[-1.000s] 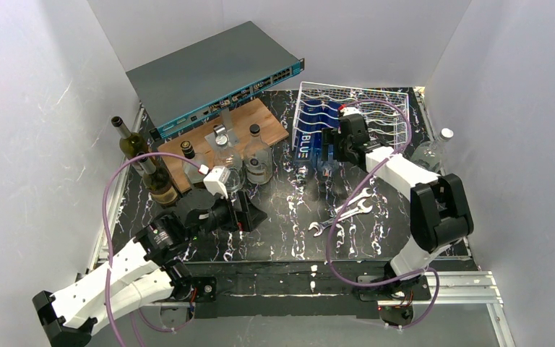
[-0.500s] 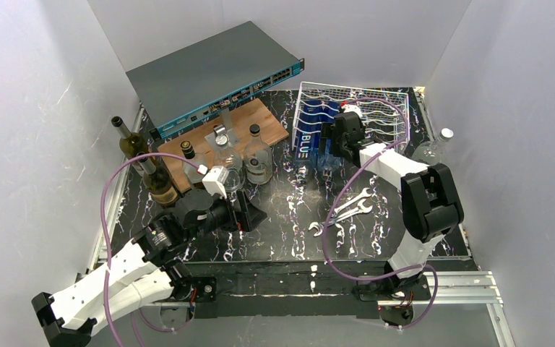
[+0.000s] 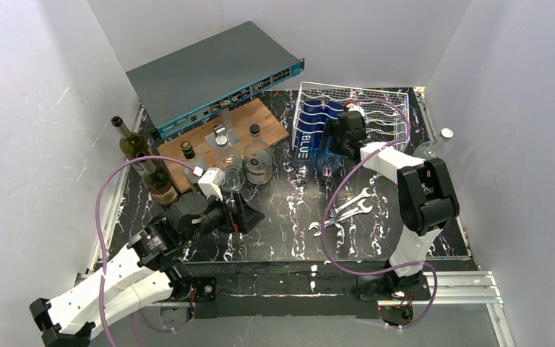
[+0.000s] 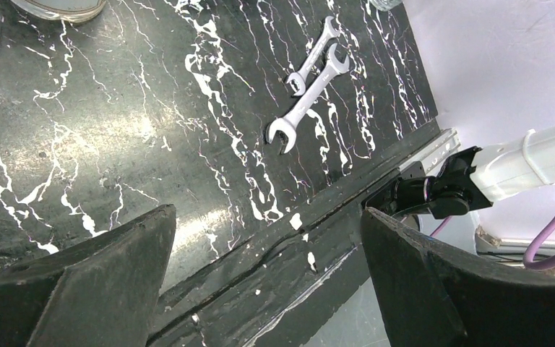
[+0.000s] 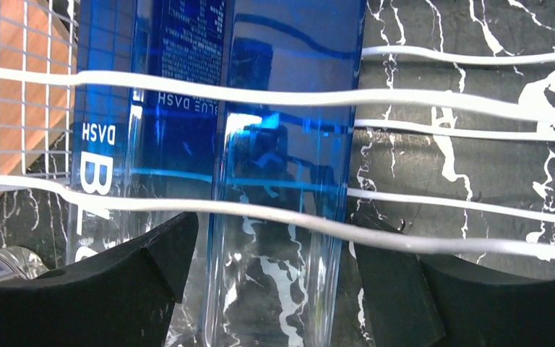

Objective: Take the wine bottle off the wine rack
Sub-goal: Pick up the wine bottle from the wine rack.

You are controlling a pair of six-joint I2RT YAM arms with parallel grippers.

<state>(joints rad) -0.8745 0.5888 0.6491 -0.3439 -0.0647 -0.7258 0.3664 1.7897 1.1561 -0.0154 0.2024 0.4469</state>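
Observation:
The wine bottle (image 3: 311, 131) is blue glass with white lettering and lies in the white wire wine rack (image 3: 386, 108) at the back right. My right gripper (image 3: 330, 147) reaches down over the rack's front. In the right wrist view it (image 5: 274, 249) straddles the bottle (image 5: 282, 144), a black finger on each side with only a narrow gap. Rack wires (image 5: 441, 101) cross over the bottle. My left gripper (image 3: 249, 215) hovers over the table's near left. In the left wrist view it (image 4: 267, 235) is open and holds nothing.
A grey network switch (image 3: 209, 72) leans at the back left. A wooden board (image 3: 249, 119) carries several glass bottles and jars. Dark bottles (image 3: 134, 148) stand at the left. Two wrenches (image 3: 343, 210) lie mid-table, and a clear bottle (image 3: 433, 148) stands by the right wall.
My right gripper has pushed a little further onto the bottle and its jaws have narrowed around it. The left arm has shifted slightly to the left.

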